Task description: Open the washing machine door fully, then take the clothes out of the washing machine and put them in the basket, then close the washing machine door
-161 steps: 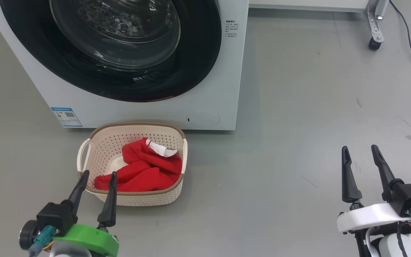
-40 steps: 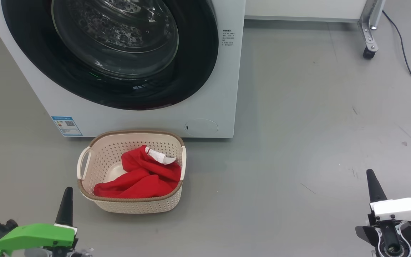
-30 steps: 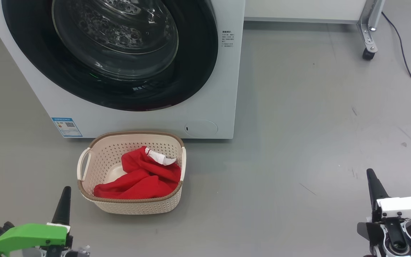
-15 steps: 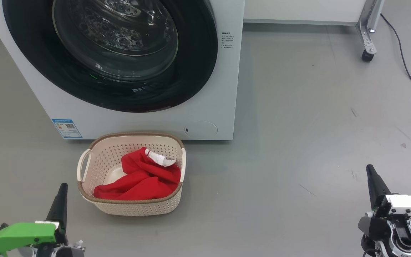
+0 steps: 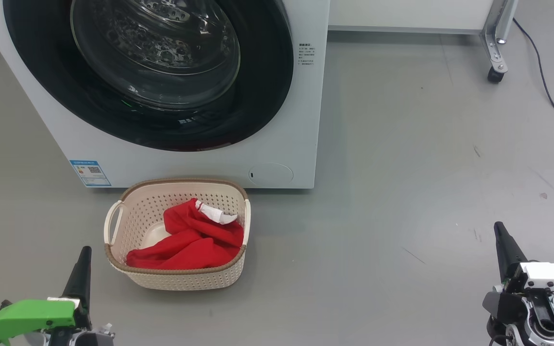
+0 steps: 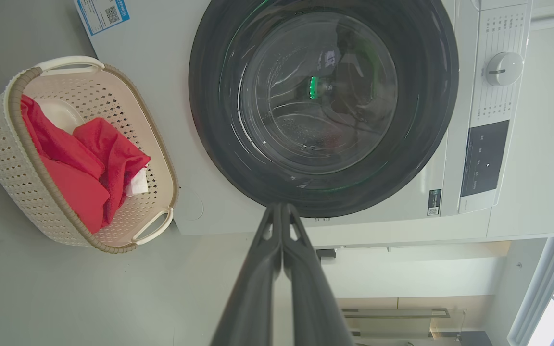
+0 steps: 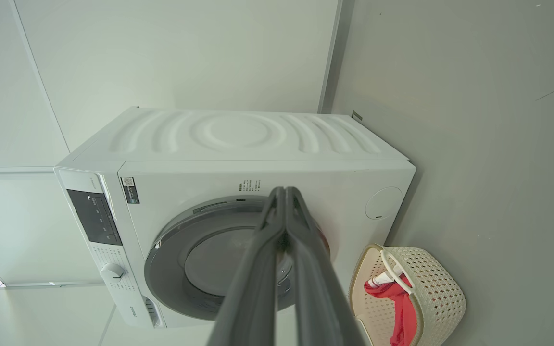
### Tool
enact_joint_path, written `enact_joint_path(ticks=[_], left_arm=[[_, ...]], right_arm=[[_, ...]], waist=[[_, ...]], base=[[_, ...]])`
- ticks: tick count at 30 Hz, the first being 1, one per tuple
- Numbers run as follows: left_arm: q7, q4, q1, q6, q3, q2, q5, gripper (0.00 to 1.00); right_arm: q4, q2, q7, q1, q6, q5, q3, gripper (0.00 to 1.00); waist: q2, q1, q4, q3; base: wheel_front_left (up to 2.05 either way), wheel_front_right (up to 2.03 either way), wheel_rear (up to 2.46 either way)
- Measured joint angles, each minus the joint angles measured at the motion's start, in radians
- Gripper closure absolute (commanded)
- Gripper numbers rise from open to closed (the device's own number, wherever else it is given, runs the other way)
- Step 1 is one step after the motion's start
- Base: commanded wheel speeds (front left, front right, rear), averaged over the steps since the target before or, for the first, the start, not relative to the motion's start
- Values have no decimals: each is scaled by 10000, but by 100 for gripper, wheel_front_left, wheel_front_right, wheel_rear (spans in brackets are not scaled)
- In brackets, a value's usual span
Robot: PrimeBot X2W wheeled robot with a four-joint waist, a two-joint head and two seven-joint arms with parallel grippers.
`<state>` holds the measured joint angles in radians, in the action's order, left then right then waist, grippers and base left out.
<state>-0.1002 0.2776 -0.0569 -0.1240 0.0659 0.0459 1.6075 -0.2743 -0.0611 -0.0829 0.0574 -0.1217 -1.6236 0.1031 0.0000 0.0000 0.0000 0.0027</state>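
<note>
I see a white washing machine (image 5: 306,125) with a glossy black, clear-glass door (image 5: 161,72) and a blue label (image 5: 90,172), a cream basket (image 5: 185,278) dotted with holes under a brown woven rim, bright red clothes (image 5: 193,238) with white trim, a plain grey floor (image 5: 402,168), and dark fingers (image 6: 257,283) on my left gripper (image 6: 282,206) and right gripper (image 7: 284,190).

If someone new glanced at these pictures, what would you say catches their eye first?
The bright red clothes stand out at once, heaped in the cream basket on the grey floor right before the washing machine. Behind it the big round door, glossy black with a glass centre, is shut. The left gripper and the right gripper are both shut, holding nothing.
</note>
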Motion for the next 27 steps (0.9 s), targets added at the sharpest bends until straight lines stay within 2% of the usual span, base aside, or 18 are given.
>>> enact_joint_path(ticks=[27], left_arm=[[-2, -6, 0, 0, 10, -4, 0, 100]], right_arm=[[0, 4, -10, 2, 0, 0, 21, 100]], waist=[[0, 0, 0, 2]], base=[[0, 0, 0]])
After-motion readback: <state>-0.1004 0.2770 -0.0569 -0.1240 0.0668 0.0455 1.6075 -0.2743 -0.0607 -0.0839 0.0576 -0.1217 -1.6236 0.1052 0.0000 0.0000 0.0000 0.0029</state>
